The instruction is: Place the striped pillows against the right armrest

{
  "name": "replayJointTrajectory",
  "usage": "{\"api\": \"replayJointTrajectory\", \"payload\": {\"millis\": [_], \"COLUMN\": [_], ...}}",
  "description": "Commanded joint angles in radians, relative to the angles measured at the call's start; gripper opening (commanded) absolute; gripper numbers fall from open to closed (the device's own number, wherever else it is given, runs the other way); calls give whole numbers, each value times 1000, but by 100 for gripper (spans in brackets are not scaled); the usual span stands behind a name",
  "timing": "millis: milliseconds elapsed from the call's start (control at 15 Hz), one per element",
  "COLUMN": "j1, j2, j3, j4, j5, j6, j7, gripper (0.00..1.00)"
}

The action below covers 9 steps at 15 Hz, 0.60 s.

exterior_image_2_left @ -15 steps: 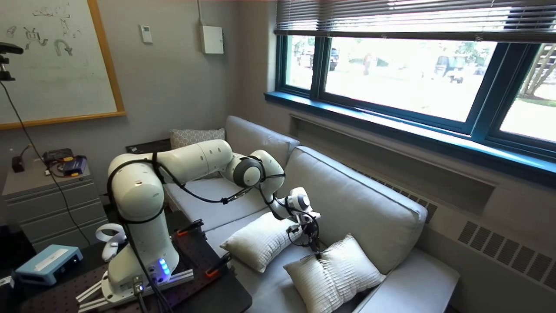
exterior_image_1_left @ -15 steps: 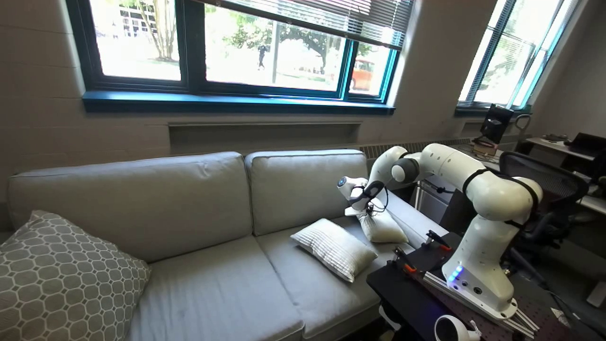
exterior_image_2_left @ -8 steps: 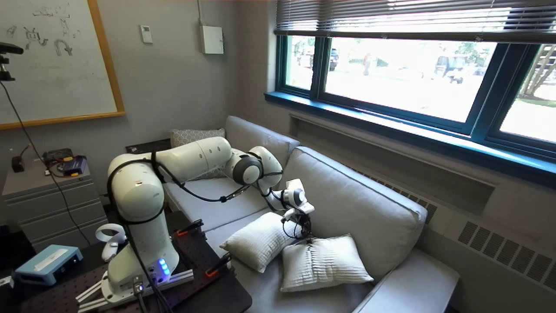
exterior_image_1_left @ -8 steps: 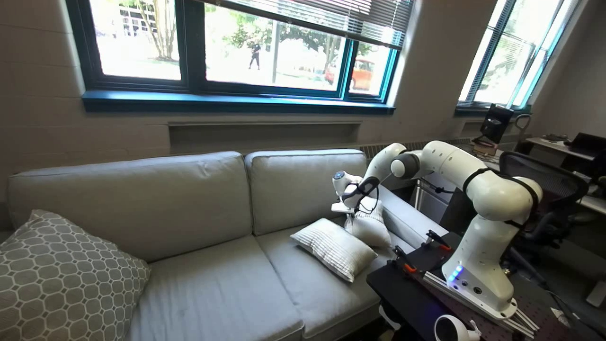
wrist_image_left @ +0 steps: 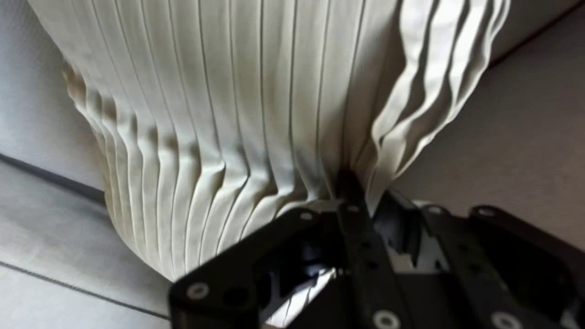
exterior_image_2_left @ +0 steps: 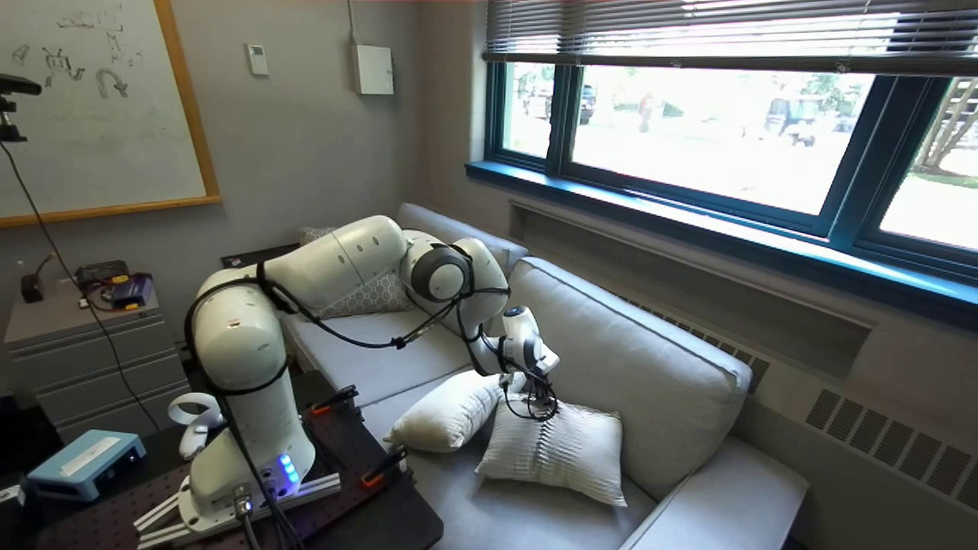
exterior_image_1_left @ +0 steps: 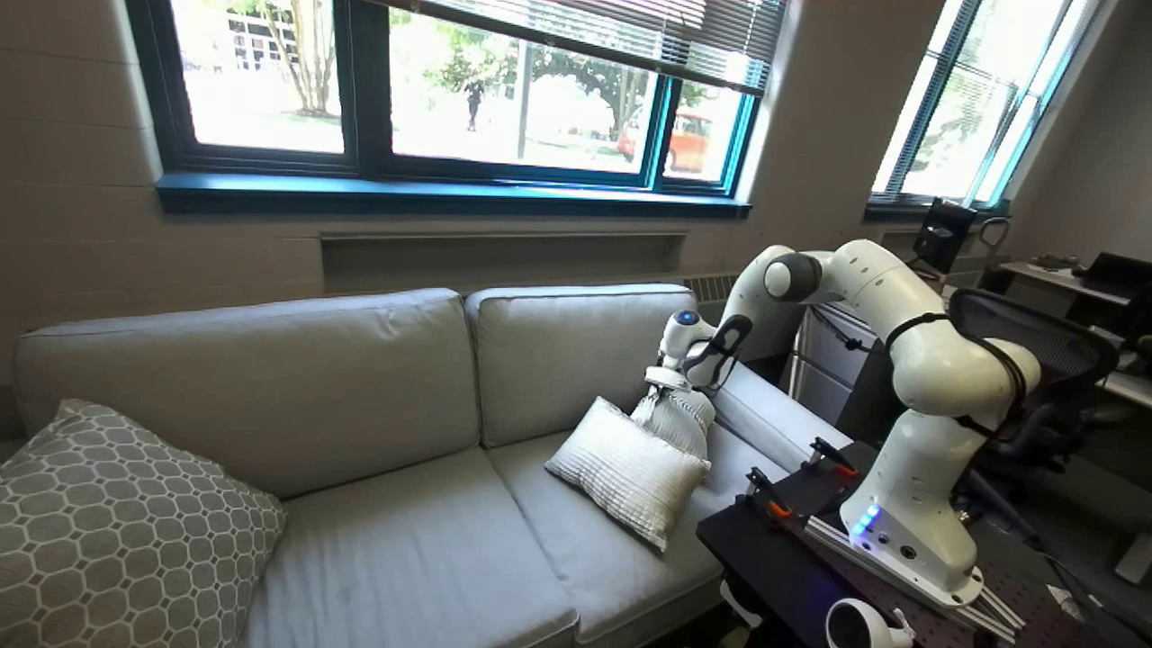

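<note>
A cream striped pillow (wrist_image_left: 237,87) fills much of the wrist view, its pleats bunched where my gripper (wrist_image_left: 372,201) is shut on a fold of it. In an exterior view this pillow (exterior_image_2_left: 561,447) hangs steeply below the gripper; I cannot tell whether its lower edge touches the seat. The other striped pillow (exterior_image_1_left: 630,472) leans on the seat right beside it, and the two appear to touch. The sofa's right armrest (exterior_image_1_left: 783,418) also shows in an exterior view as a padded arm (exterior_image_2_left: 726,496), with a stretch of seat between it and the held pillow.
Behind the pillows rises the sofa's back cushion (exterior_image_1_left: 576,360). A grey lattice pillow (exterior_image_1_left: 135,531) sits at the sofa's far end. The robot's dark table (exterior_image_1_left: 765,558), with orange-and-black clamps (exterior_image_2_left: 382,470), stands close to the seat front.
The arm has risen and drawn the gripped pillow away from the armrest, toward the other striped pillow. That pillow has shifted and tipped slightly. The grip stays shut.
</note>
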Motion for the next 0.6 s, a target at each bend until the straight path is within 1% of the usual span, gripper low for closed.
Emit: {"api": "replayJointTrajectory", "payload": {"millis": [0, 67, 133, 200, 267, 333, 400, 467, 533], "j1": [-169, -226, -272, -385, -448, -523, -605, -692, -760], "j2": [-121, -124, -118, -109, -94, -81, -61, -58, -47], "j3": [28, 31, 29, 82, 90, 147, 191, 204, 219], "j4": [-227, -264, -308, -321, -349, -336, -332, -363, -373], "j5": [-125, -157, -96, -238, -298, -407, -492, -575, -634], "j6": [284, 371, 461, 510, 577, 552, 531, 526, 518], "j7": [-108, -147, -273, -253, -282, -250, -247, -241, -237], "gripper": [2, 2, 2, 2, 2, 2, 2, 2, 2]}}
